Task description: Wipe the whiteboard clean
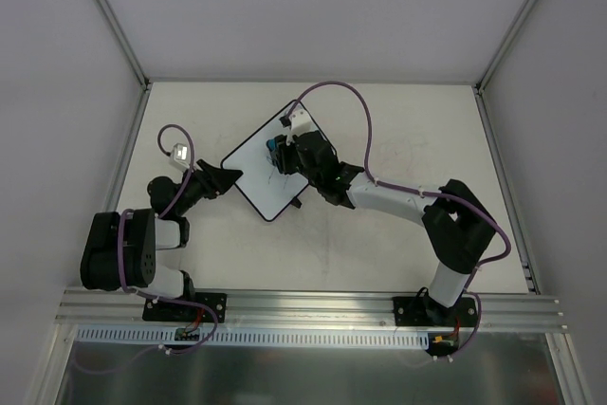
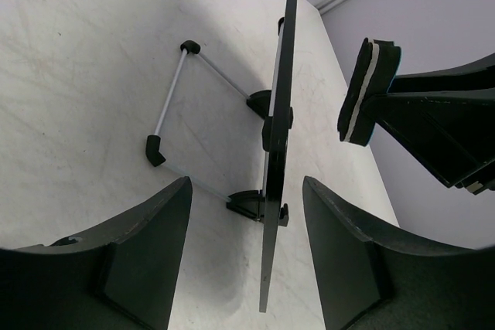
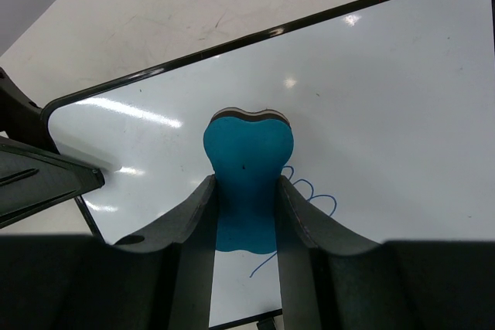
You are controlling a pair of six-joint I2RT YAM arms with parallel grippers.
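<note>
Whiteboard (image 1: 275, 173): mid-table, propped up. My right gripper (image 3: 246, 214) clenches the eraser (image 3: 247, 152); scribble (image 3: 313, 191) at its 4 o'clock. My left gripper (image 2: 244, 191) straddles the board's 9 o'clock corner, jaws apart. Advice: steady the board, then wipe flat.

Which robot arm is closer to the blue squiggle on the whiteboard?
Right. The right end effector holds the blue eraser beside the squiggle; the left end effector straddles the whiteboard's edge, away from it.

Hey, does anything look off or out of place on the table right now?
Nothing spilled or damaged. The whiteboard sits skewed diagonally on the table, and a blue scribble marks it near the right hand's blue eraser.
</note>
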